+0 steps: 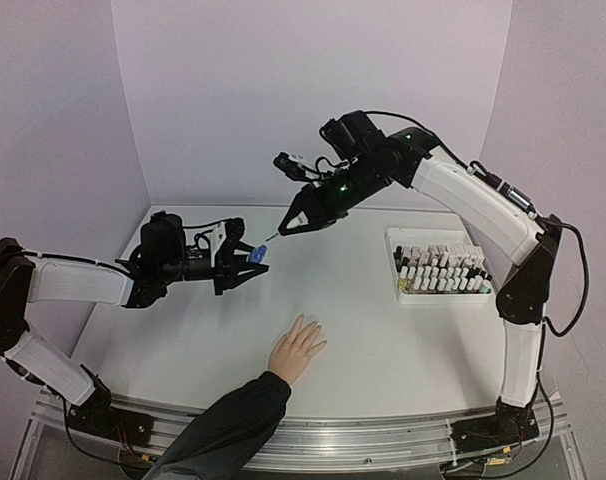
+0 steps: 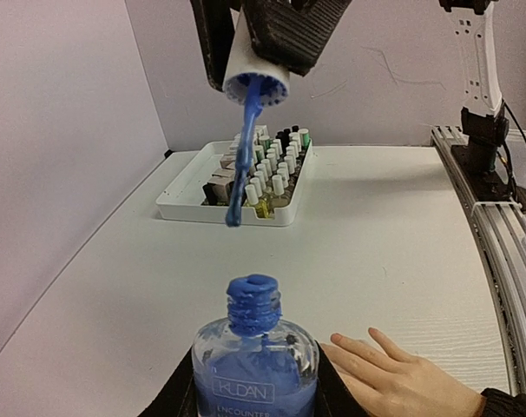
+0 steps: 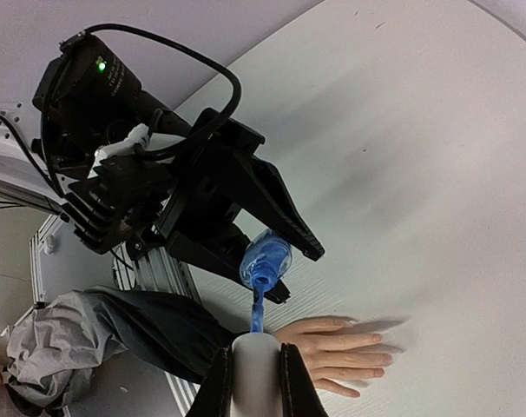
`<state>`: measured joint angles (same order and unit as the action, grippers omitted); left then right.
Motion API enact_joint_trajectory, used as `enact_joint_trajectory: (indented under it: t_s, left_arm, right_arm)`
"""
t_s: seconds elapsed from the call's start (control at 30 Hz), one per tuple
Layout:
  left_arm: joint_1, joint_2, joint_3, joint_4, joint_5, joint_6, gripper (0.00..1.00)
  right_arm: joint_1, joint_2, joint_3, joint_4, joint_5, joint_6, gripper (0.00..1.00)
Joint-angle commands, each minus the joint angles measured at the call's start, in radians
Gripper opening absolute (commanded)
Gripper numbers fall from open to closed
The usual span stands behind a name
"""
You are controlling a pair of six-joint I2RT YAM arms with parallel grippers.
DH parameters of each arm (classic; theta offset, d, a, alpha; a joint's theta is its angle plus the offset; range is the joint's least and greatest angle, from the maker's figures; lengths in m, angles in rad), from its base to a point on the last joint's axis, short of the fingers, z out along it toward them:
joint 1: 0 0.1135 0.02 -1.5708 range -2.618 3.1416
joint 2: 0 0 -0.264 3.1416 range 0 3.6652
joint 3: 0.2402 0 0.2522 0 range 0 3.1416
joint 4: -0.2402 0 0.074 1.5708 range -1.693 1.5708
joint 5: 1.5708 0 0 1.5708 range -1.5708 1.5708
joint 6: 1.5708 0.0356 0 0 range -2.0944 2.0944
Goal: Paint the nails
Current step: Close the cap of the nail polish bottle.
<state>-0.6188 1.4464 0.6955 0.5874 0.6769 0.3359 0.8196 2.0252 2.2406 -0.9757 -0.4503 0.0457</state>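
White table [image 1: 383,330] under both claws, bare hand [image 1: 297,348] flat on it, well below either. Blue polish bottle [image 2: 254,373] clamped in left claw [image 1: 251,260]; white cap [image 2: 256,74] pinched tight in right claw [image 1: 288,228], blue brush [image 2: 241,156] hanging just above the bottle's open neck. Tiny nails [image 1: 313,325] on that hand, well below the brush, colour too small to tell.

Blue bottle [image 2: 255,369] with white lettering, blue-coated brush [image 2: 243,148] under a white cap [image 2: 239,62], white table [image 2: 402,243] and tray [image 2: 180,207], dark sleeve [image 1: 228,425], pale lilac walls [image 1: 313,90].

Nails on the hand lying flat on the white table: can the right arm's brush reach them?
Probably yes: the right claw holds the blue-wet white-capped brush up beyond the light-skinned hand, with only white tabletop between them.
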Motion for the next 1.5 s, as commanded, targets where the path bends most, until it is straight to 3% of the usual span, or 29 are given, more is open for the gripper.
enact_joint_trajectory:
  t_s: [0.0, 0.93, 1.47]
  left_arm:
    - [-0.005, -0.019, 0.058, -0.008, 0.024, 0.038, 0.00]
    - [-0.007, -0.008, 0.075, -0.040, 0.019, 0.088, 0.00]
    - [-0.011, 0.007, 0.103, -0.089, 0.031, 0.154, 0.00]
  right_arm:
    - [0.004, 0.014, 0.038, -0.032, -0.038, -0.007, 0.00]
    - [0.005, 0.036, 0.029, -0.070, -0.027, -0.038, 0.00]
    - [0.009, 0.104, 0.110, -0.071, -0.062, -0.023, 0.00]
